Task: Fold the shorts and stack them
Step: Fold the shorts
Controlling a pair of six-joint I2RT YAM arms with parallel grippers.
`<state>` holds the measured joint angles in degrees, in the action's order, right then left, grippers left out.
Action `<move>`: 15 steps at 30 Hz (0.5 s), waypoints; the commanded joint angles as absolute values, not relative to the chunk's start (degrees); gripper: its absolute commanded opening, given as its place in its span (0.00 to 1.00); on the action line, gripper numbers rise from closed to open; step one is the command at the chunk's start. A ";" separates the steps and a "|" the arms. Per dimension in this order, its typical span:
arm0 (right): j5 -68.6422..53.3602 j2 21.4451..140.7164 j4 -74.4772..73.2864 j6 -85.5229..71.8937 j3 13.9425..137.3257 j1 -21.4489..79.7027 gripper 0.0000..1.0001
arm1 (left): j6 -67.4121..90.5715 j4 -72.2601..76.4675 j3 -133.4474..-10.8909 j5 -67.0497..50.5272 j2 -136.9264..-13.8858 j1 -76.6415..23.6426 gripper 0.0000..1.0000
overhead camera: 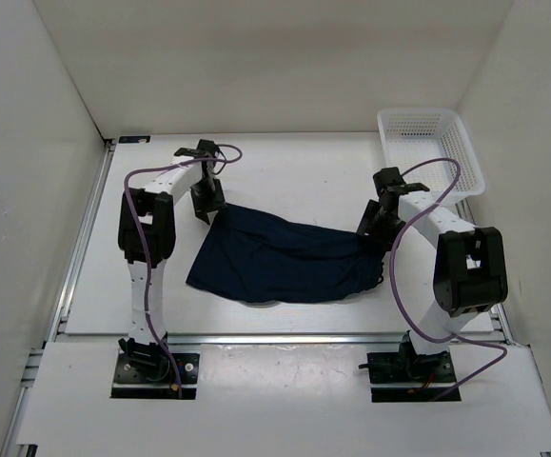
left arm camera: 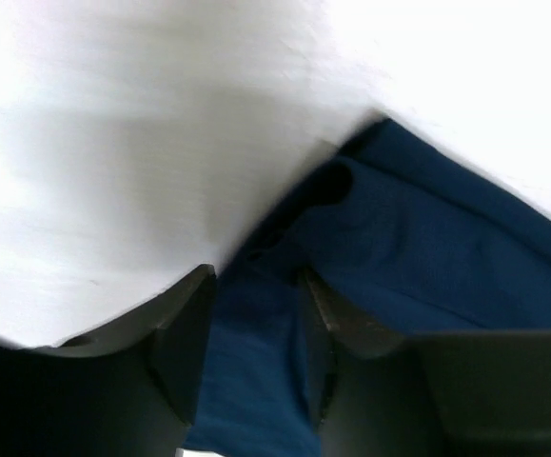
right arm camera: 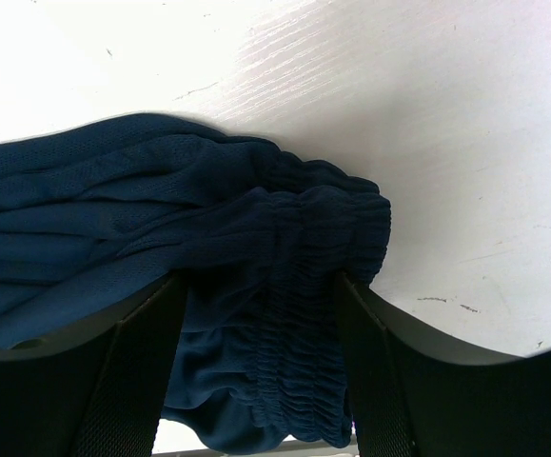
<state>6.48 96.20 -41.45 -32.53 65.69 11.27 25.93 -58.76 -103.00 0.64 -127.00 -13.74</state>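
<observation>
Navy shorts (overhead camera: 280,259) lay spread on the table (overhead camera: 285,171) between the arms. Left wrist view was motion-blurred. A hem corner ran between the parted jaws of the left gripper (overhead camera: 206,211), grip unclear. The gathered waistband filled the wide jaws of the right gripper (overhead camera: 375,228); clamped or loose, couldn't tell. Open surface lay behind the shorts. White basket (overhead camera: 465,143) sat far right, apart.

The whole table (overhead camera: 294,171) is being viewed from above and behind the arm bases (overhead camera: 156,367) by the fixed camera. The shorts (overhead camera: 275,262) are being looked down on from very near by both wrist cameras (left at a corner (left arm camera: 375,138), right at the waistband (right arm camera: 304,286)), and are being shared by all three views.
</observation>
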 commanded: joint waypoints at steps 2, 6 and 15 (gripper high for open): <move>7.12 94.39 -40.96 -31.73 65.04 11.25 0.68 | 25.75 -57.13 -105.55 -0.44 -125.95 -13.62 0.45; 7.12 94.39 -40.96 -31.73 65.57 11.25 0.68 | 25.75 -58.36 -107.67 1.14 -126.47 -13.62 0.10; 7.12 94.39 -40.96 -31.20 65.04 11.25 0.68 | 25.75 -58.97 -108.80 2.72 -123.22 -14.15 0.10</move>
